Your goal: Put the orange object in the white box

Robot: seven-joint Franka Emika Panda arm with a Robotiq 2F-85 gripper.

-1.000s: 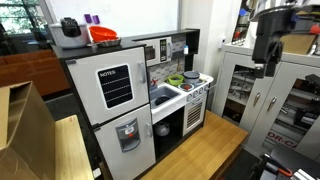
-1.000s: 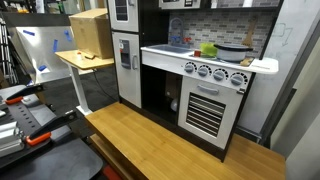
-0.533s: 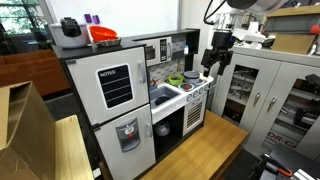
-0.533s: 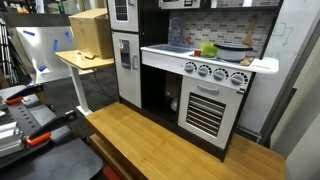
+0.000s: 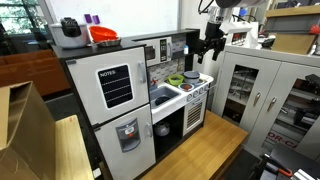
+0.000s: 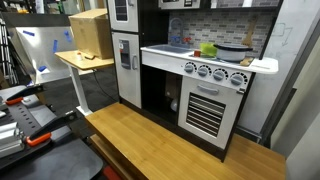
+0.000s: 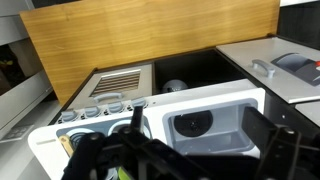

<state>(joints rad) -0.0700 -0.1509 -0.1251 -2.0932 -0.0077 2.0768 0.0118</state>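
An orange-red bowl-like object (image 5: 103, 35) lies on top of the toy kitchen's white fridge (image 5: 110, 95), beside a dark appliance (image 5: 69, 30). My gripper (image 5: 210, 48) hangs above the right end of the toy kitchen counter, far from the orange object. In the wrist view my gripper (image 7: 200, 128) is open and empty, with its dark fingers (image 7: 264, 135) on either side of a white rectangular sink basin (image 7: 205, 110) with a round drain. I see no other white box. The gripper does not show in the exterior view taken from the stove side.
A green object (image 6: 208, 49) and a pan (image 6: 235, 47) sit on the stove counter (image 6: 200, 62). A cardboard box (image 6: 90, 33) stands on a side table. A wooden platform (image 5: 200, 145) lies in front of the kitchen, and grey cabinets (image 5: 265, 90) stand beside it.
The arm has swung from the cabinets at the picture's right edge toward the toy kitchen and now hangs over its counter. Nothing else has moved.
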